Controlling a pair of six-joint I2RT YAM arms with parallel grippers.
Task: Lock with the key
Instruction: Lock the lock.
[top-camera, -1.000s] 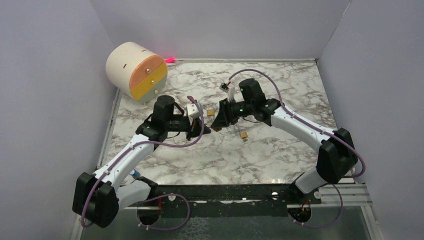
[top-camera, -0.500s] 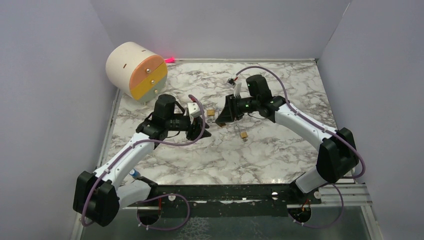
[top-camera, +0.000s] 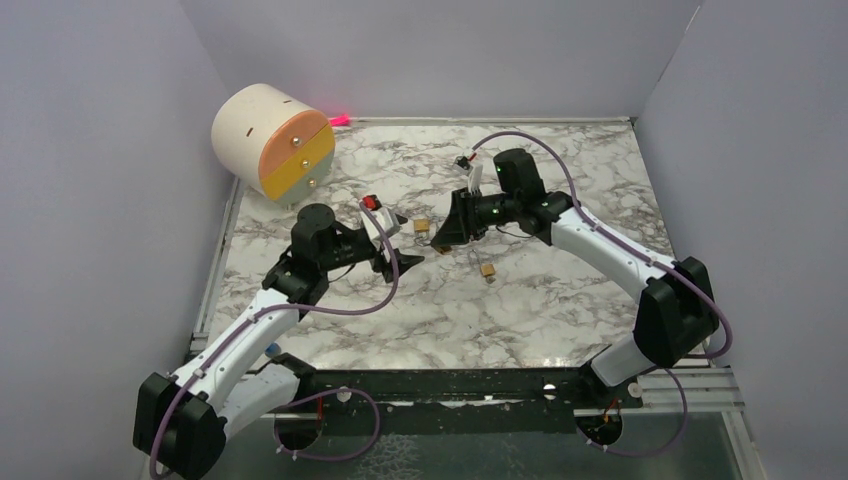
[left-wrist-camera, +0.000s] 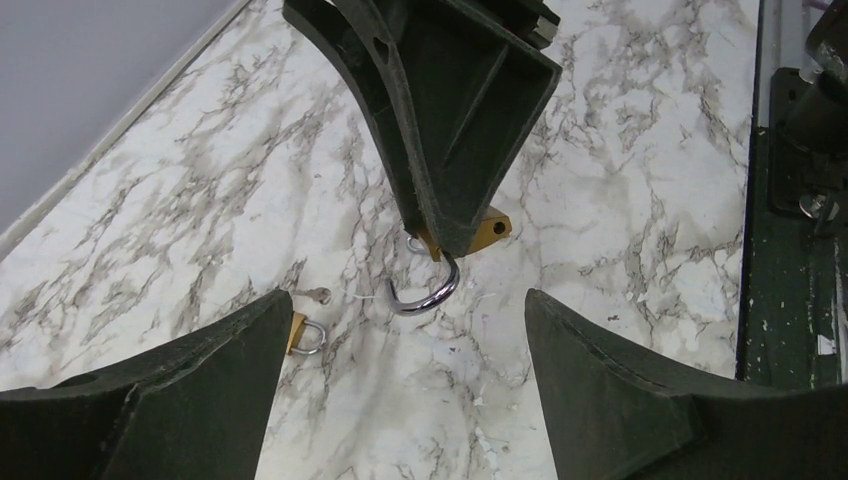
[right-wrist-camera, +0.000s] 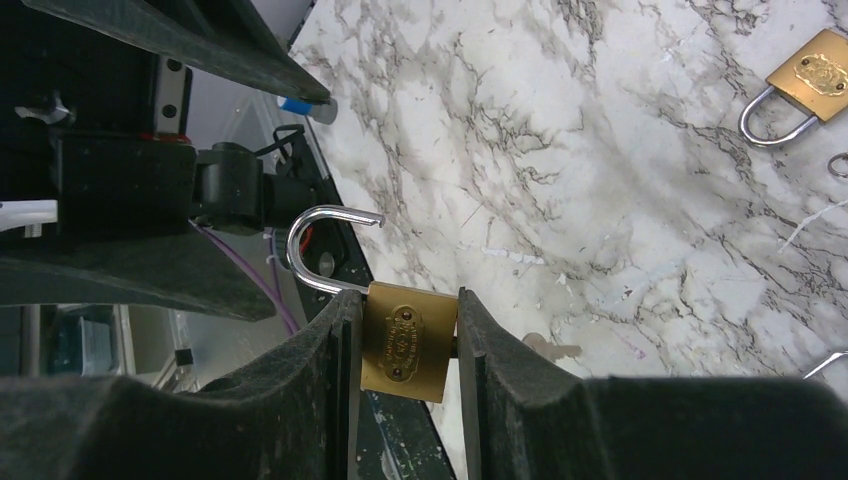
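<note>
Right gripper (right-wrist-camera: 405, 305) is clamped on the brass padlock (right-wrist-camera: 412, 350), shackle (right-wrist-camera: 325, 245) swung open, mid-scene over the marble table (top-camera: 560, 200). Left gripper (left-wrist-camera: 407, 300) has its jaws wide with nothing in them, and faces the lock from the left. Small key (left-wrist-camera: 316, 295) lies loose on the marble by a second padlock (left-wrist-camera: 298, 331). Round drawer unit (top-camera: 250, 125) sits far left, drawers (top-camera: 298, 160) closed, contents hidden. The lock's oval emblem (right-wrist-camera: 403, 335) is unreadable.

I work in a robotics lab test cell. Plain pale walls (top-camera: 450, 50) box in three sides of a marble-patterned table (top-camera: 560, 310). My left arm (top-camera: 240, 335) and right arm (top-camera: 610, 255) are bolted to a black rail (top-camera: 450, 385) at its near edge, with purple cables (top-camera: 520, 134) looping along them.
</note>
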